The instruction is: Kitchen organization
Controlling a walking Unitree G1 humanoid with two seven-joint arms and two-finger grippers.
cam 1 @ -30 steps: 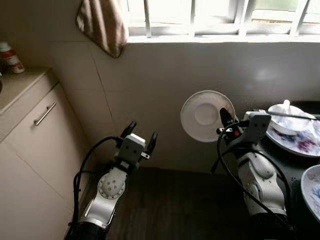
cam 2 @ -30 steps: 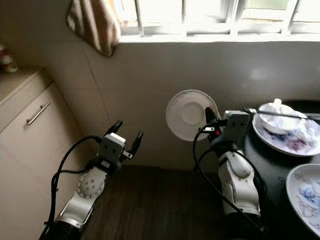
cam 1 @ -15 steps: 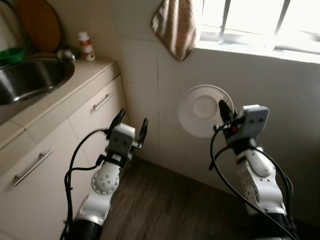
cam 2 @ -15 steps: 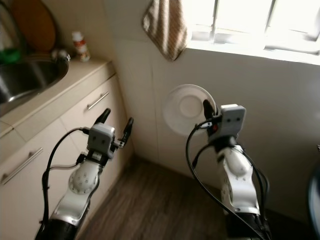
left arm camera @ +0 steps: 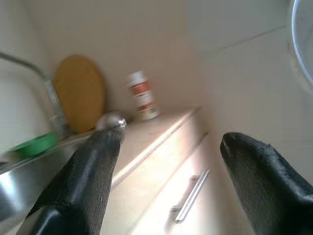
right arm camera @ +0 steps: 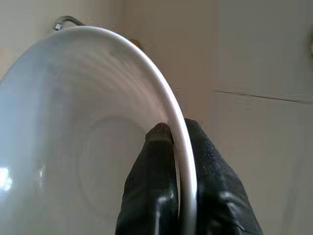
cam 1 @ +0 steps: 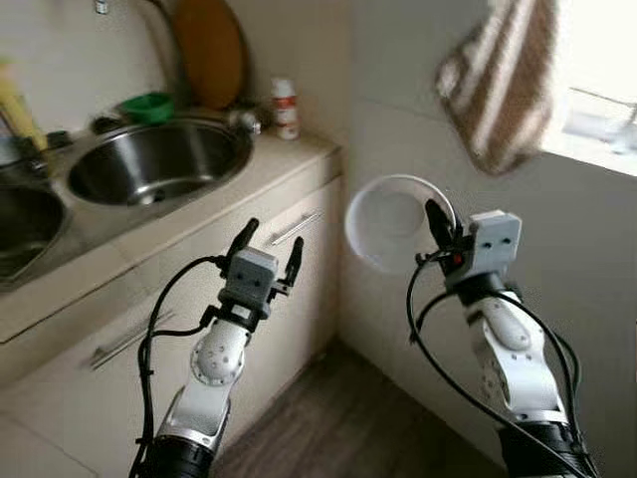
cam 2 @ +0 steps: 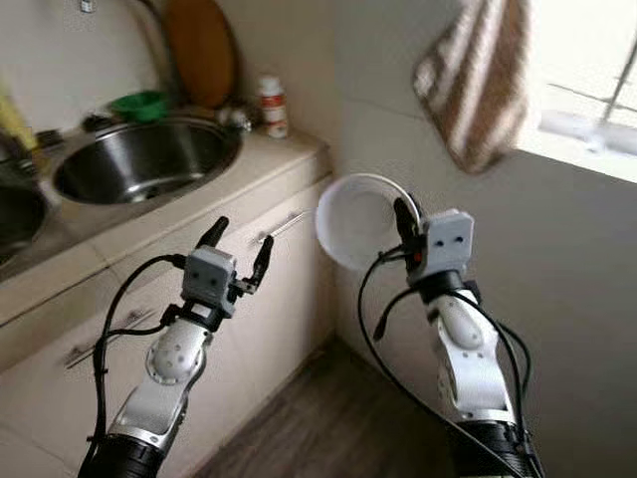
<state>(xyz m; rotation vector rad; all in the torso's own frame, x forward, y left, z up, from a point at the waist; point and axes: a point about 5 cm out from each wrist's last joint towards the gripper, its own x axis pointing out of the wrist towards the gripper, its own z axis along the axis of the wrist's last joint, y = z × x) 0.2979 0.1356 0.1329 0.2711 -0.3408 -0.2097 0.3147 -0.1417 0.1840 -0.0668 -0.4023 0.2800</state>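
Note:
My right gripper (cam 1: 436, 221) is shut on the rim of a white bowl (cam 1: 390, 223), held upright in the air beside the cabinet corner; the wrist view shows the bowl (right arm camera: 88, 127) edge pinched between both fingers (right arm camera: 161, 161). My left gripper (cam 1: 269, 249) stands open with nothing in it, raised in front of the cabinet drawers. A steel sink (cam 1: 159, 161) is set in the beige counter (cam 1: 289, 164) to the left.
A brown round board (cam 1: 211, 52), a green bowl (cam 1: 146, 105) and a small white bottle (cam 1: 286, 108) stand behind the sink. Drawer handles (cam 1: 295, 227) run along the cabinet front. A striped towel (cam 1: 498, 85) hangs at upper right. Dark wood floor (cam 1: 348, 428) lies below.
The camera has swung left: the dark table with dishes has left the picture and the sink counter has come in. The right gripper still holds the bowl; the left stays open.

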